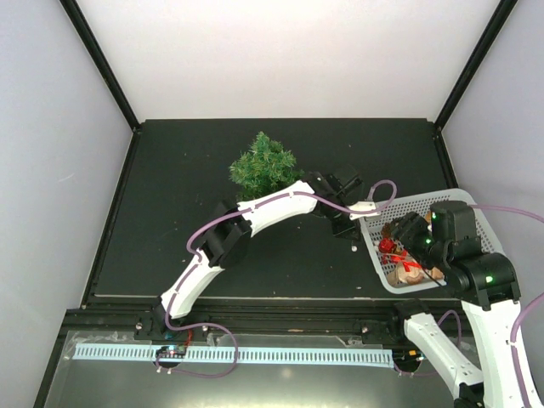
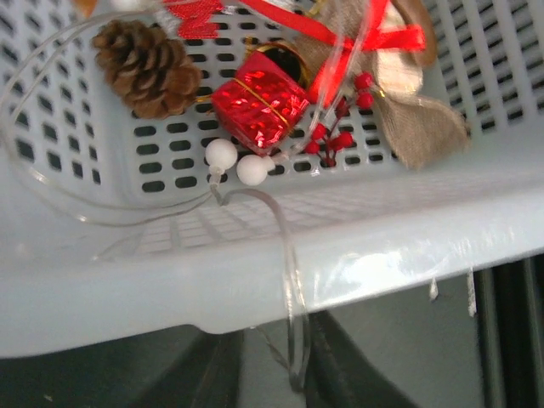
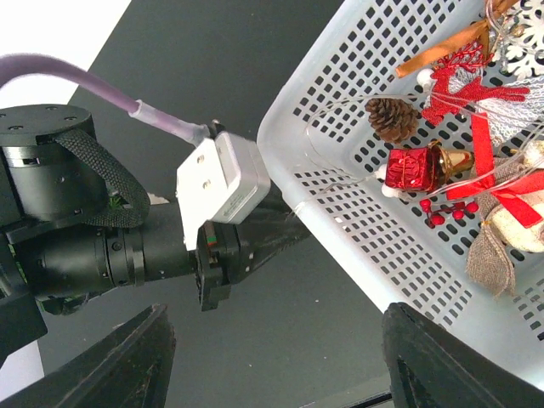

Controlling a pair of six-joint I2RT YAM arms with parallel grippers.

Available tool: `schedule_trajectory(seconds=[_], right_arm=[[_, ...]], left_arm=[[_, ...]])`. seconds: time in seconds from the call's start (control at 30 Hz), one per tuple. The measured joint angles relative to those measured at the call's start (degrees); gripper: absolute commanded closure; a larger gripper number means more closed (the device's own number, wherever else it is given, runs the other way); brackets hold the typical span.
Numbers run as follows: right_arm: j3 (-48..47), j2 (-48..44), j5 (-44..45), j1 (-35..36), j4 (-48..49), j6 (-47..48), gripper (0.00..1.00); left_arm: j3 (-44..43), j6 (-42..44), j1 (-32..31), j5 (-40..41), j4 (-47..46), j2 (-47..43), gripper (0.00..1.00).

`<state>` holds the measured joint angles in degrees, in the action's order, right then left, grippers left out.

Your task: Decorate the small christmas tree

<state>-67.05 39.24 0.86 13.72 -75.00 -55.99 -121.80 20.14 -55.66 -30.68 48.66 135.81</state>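
The small christmas tree (image 1: 265, 166) stands at the far middle of the table (image 1: 187, 212), with your left forearm (image 1: 272, 204) passing just in front of it. From the left tool (image 3: 289, 223), which sits at the left rim of the white basket (image 1: 371, 251), the tree lies leftward and farther back. A clear beaded wire (image 2: 289, 280) runs over the rim between that tool's fingers; you cannot tell whether they pinch it. The right tool (image 3: 276, 316), fingers wide apart, hangs over the basket, farther off.

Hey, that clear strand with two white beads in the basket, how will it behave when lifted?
Probably springy rather than limp: the clear strand holds curved loops. Likely very light, being so thin. It may snag, curving past the pine cone.
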Motion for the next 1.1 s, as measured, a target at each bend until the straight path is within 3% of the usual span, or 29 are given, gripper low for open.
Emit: schedule_trajectory(seconds=[0.1, 0.53, 0.83, 1.1], right_arm=[[0.3, -0.5, 0.0, 0.0, -0.1, 0.1, 0.32], [0.2, -0.8, 0.8, 0.0, -0.7, 1.7, 0.30], [0.3, 0.7, 2.6, 0.0, 2.3, 3.5, 0.26], [1.4, 3.0, 3.0, 0.0, 6.9, 5.2, 0.21]], left_arm=[[0.0, -0.2, 0.0, 0.0, -0.1, 0.0, 0.98], [-0.1, 0.4, 0.1, 2.6, 5.2, -2.6, 0.98], [-0.4, 2.5, 0.7, 6.1, 12.7, -20.2, 0.98], [-9.5, 6.9, 0.8, 14.1, 18.9, -30.6, 0.99]])
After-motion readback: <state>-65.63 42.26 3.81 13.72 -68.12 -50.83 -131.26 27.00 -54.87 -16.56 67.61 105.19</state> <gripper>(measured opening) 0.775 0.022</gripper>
